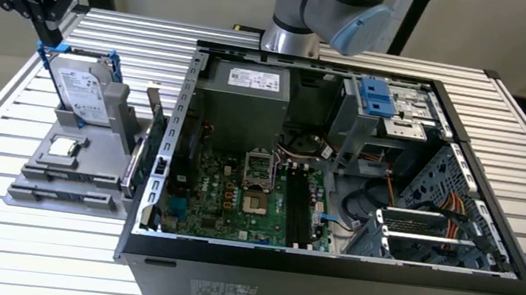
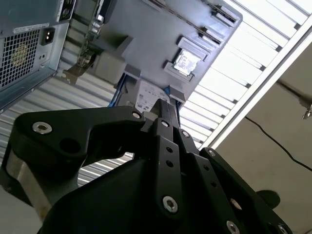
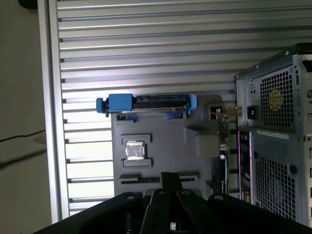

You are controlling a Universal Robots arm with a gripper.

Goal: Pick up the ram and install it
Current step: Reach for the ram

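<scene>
One gripper [image 1: 51,30] hangs high over the grey parts holder [image 1: 32,169] at the exterior view's left — its fingers [image 2: 168,131] drawn together, no gap showing between them in the second wrist view. A hard drive [image 1: 85,94] in a blue bracket [image 1: 51,53] stands upright in that holder with a small square silver chip [image 1: 65,146] lying flat in front of it, and the open computer case [image 1: 326,289] sits just beside the holder, its motherboard [image 1: 228,195] exposed. Whether the ram rests in the holder's front slots [image 1: 64,198] or in the motherboard's long black slots [image 1: 294,203] — that I cannot tell.
</scene>
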